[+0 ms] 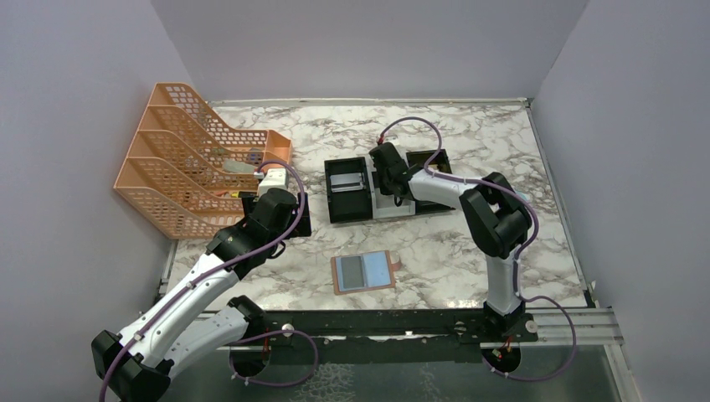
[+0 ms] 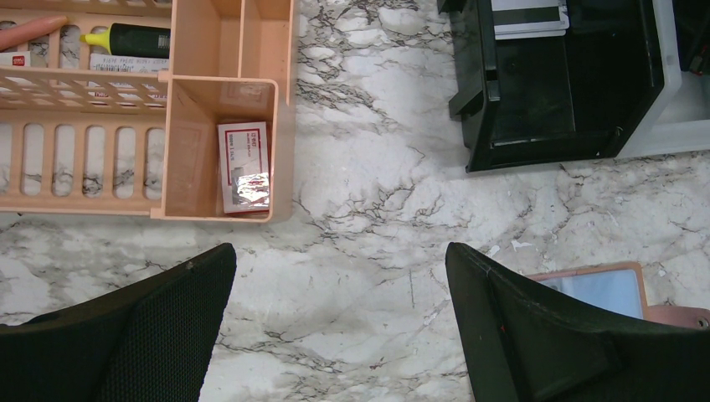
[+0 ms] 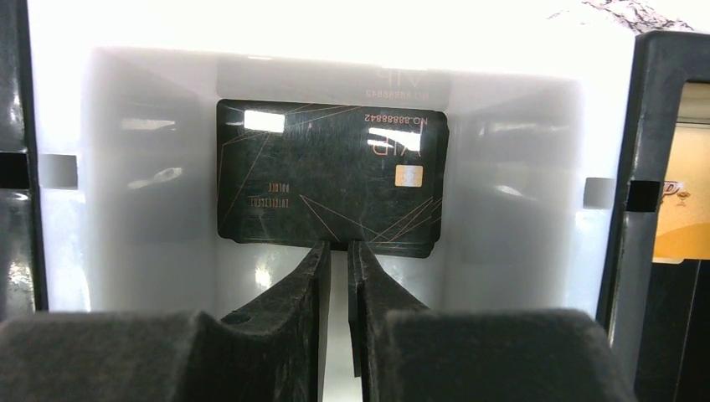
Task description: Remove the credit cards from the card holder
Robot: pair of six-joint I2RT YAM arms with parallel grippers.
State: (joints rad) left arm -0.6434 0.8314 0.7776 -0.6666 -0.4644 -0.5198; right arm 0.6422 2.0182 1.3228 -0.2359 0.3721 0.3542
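The tan card holder [image 1: 362, 273] lies open on the marble near the front, with a greyish card [image 1: 352, 270] on its left half and light-blue lining on its right. Its corner shows in the left wrist view [image 2: 607, 289]. My right gripper [image 1: 387, 180] points down into the white middle compartment of the tray [image 1: 393, 208]. In the right wrist view its jaws [image 3: 336, 247] stand a narrow gap apart, tips at the near edge of a black card [image 3: 331, 176] standing upright in the compartment. My left gripper [image 2: 339, 318] is open and empty over bare marble, left of the holder.
The black-and-white tray [image 2: 553, 109] holds a silver card [image 1: 345, 180] in its left compartment and a gold card [image 3: 682, 209] in its right. An orange mesh organiser [image 1: 180, 159] with pens and a small packet [image 2: 245, 167] stands at the left.
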